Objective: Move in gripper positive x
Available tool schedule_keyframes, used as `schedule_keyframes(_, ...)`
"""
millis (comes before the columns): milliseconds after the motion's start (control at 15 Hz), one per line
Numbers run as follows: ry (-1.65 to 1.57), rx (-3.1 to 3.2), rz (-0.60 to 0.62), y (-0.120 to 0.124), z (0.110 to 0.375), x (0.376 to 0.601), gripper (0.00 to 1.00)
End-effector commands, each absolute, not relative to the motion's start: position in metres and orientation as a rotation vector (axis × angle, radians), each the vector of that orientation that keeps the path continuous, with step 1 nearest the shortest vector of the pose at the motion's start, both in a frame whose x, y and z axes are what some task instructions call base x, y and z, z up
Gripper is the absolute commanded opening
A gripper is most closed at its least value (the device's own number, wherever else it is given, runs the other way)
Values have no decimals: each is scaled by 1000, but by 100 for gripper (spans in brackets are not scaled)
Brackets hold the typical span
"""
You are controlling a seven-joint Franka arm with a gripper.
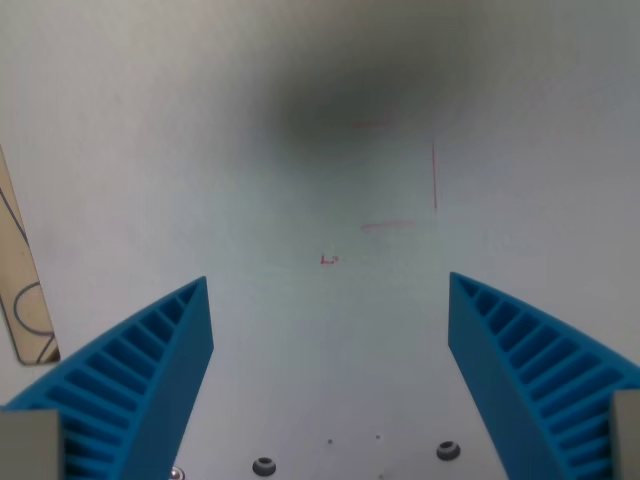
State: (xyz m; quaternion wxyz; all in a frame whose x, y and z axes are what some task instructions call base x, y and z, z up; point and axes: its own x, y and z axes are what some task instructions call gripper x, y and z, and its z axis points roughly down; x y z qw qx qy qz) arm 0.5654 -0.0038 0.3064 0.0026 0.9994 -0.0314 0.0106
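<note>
Pale tabletop (150, 120) | faint red marks (400, 180) | two blue jaws spread, holding nothing

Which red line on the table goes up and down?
The long thin red line at the wrist view's right stands upright; the other red marks run sideways.

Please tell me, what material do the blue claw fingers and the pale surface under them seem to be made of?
The claw fingers look like matte blue plastic, probably printed: evenly spaced ribs run along each one. The pale surface seems a smooth painted or laminated board, faintly glossy, with thin red marks and small screws; its true material is unclear.
</note>
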Motion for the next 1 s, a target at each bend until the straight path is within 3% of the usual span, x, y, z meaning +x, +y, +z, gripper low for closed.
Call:
schedule_keyframes(67, -99, 3136, -18, -7, 308, 585, 100)
schedule_keyframes(1000, -99, 3136, -18, -11, 308, 655, 100)
